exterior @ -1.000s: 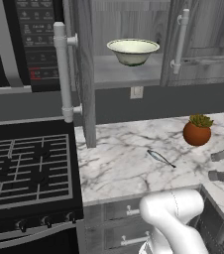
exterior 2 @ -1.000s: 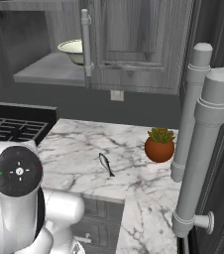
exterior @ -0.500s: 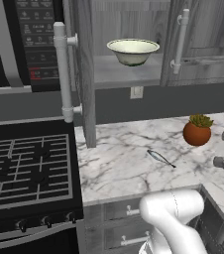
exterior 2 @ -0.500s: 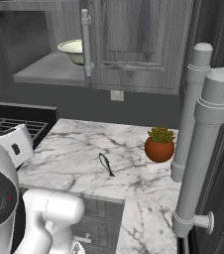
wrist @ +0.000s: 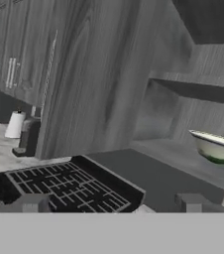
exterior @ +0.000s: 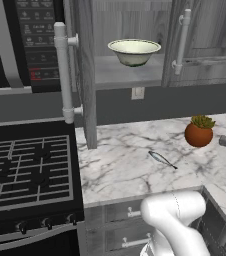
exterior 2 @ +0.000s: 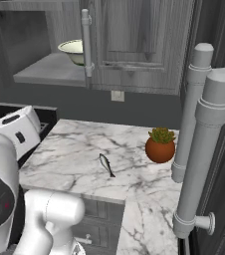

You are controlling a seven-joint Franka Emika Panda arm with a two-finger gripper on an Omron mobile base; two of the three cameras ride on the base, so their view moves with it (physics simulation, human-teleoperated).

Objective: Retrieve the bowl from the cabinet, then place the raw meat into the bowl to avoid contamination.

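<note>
**Bowl on open cabinet shelf, fingers spread and holding nothing**

Left base view: one bowl (exterior: 134, 51) sat on the bottom shelf of the cabinet (exterior: 201, 40), whose left door (exterior: 85, 75) stood swung out edge-on, with its bar handle (exterior: 63, 72) over the stove (exterior: 27, 172). One microwave (exterior: 22, 45) hung left of that door. On the marble counter (exterior: 120, 167) lay one raw meat (exterior: 161, 159) sliver, and one plant pot (exterior: 199, 131) stood near it to the right. Part of the hand showed at the right edge; the fingers could not be made out here.

Right base view: the bowl (exterior 2: 73, 51) was half hidden behind the shut door's handle (exterior 2: 86, 47). The meat (exterior 2: 106, 164) lay mid-counter, apart from the pot (exterior 2: 160, 145). Two thick pale handles (exterior 2: 204, 149) stood upright in the right foreground.

Hand view: the gripper (wrist: 111, 206) stood wide open and empty, its two fingertips (wrist: 32, 202) far apart. The bowl (wrist: 217, 147) lay above and beyond the right-hand tip, well clear of both. The open door's (wrist: 84, 74) grey panel rose above the gap between the tips. The stove grate (wrist: 67, 186) lay just beyond the tips, and one paper roll (wrist: 15, 124) stood far beyond the left-hand tip.
</note>
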